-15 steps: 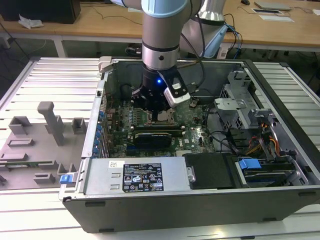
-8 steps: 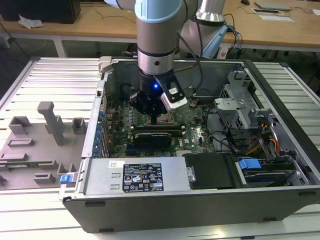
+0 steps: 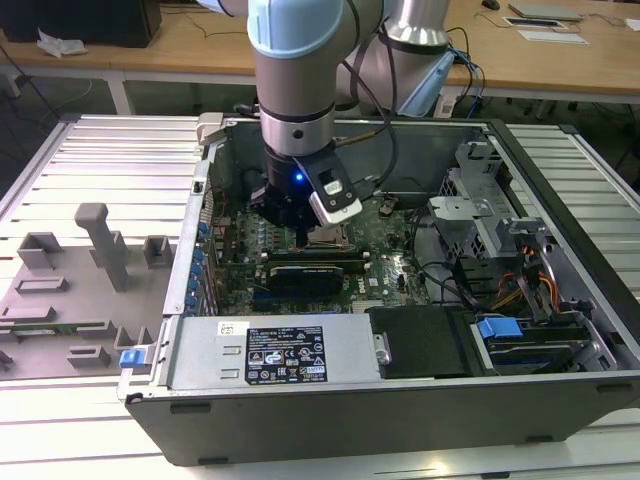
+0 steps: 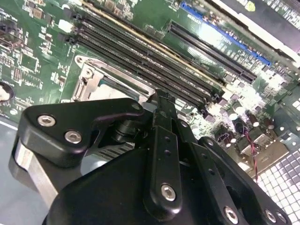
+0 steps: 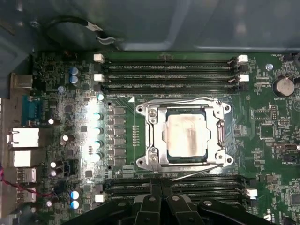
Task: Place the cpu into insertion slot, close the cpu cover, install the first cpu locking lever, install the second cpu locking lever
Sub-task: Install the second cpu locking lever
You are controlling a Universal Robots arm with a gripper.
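- One robot arm reaches down into an open computer case (image 3: 420, 400), its gripper (image 3: 305, 228) poised just above the green motherboard (image 3: 250, 250) in the exterior view.
- Seated in its socket, the cpu (image 5: 186, 136) shows a pale silvery top in the first wrist view, framed by the cpu cover (image 5: 152, 136), which lies flat around it.
- Thin wire locking levers (image 5: 176, 100) run along the socket's edges.
- Black gripper fingers (image 5: 161, 206) sit drawn together with nothing between them, over the memory slots (image 5: 178, 185) just beside the socket.
- Grey fixture blocks (image 3: 105, 245) stand on the slatted table (image 3: 80, 150) at the exterior view's left.
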